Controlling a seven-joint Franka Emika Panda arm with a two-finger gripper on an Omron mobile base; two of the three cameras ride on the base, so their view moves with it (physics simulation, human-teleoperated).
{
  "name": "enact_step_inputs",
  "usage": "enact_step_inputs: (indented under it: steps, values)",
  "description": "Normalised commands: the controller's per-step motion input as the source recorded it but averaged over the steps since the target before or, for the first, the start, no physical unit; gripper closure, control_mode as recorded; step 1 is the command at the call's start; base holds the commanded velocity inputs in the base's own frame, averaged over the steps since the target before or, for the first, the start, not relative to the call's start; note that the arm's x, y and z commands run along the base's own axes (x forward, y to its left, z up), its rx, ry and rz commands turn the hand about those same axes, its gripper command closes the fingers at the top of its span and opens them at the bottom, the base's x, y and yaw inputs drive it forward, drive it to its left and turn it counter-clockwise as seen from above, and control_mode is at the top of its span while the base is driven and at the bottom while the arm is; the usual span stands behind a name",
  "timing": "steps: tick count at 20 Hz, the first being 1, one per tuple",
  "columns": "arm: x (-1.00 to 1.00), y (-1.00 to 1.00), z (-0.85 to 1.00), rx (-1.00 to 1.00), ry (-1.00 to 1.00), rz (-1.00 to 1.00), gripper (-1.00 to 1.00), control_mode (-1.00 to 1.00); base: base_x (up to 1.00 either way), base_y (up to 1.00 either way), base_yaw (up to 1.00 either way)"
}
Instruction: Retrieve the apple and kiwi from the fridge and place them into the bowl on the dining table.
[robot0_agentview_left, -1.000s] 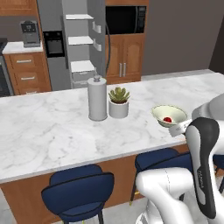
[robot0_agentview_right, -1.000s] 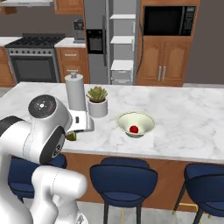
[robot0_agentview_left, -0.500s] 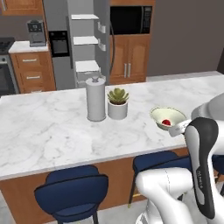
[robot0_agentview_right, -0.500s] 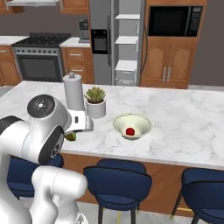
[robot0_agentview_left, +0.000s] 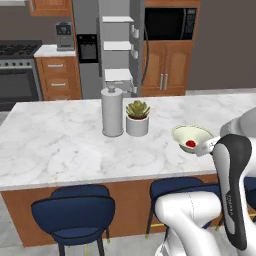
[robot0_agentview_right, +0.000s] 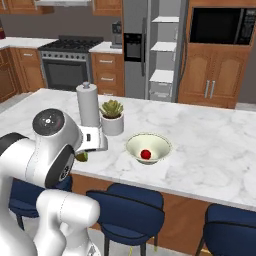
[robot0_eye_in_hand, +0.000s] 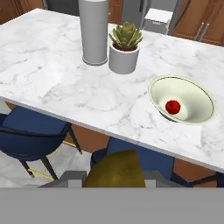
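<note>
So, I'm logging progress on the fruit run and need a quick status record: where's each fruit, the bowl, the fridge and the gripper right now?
apple: lying in the bowl
bowl: on the dining table, near its front edge, right of the potted succulent
kiwi: held in the gripper, short of the table edge, above the blue stools
gripper: shut on the kiwi
fridge: behind the table, one door open, white shelves showing
paper towel roll: upright beside the succulent
left to do: kiwi into bowl

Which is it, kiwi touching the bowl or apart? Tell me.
Apart. The hand view shows the kiwi in the gripper off the table edge, with marble between it and the bowl.
</note>
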Motion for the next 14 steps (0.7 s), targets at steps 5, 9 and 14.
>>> enact_step_inputs:
  steps: [5,9,14]
  values:
    - [0.00,0.00,0.00,0.00,0.00,0.00,1.00,1.00,0.78,-1.00,0.32]
    - [0.36,-0.50,-0.12,0.11,0.00,0.13,1.00,-1.00,0.41,-0.50,0.15]
    - [0.42,-1.00,-0.12,0.11,0.00,0.05,1.00,-1.00,0.00,0.00,0.00]
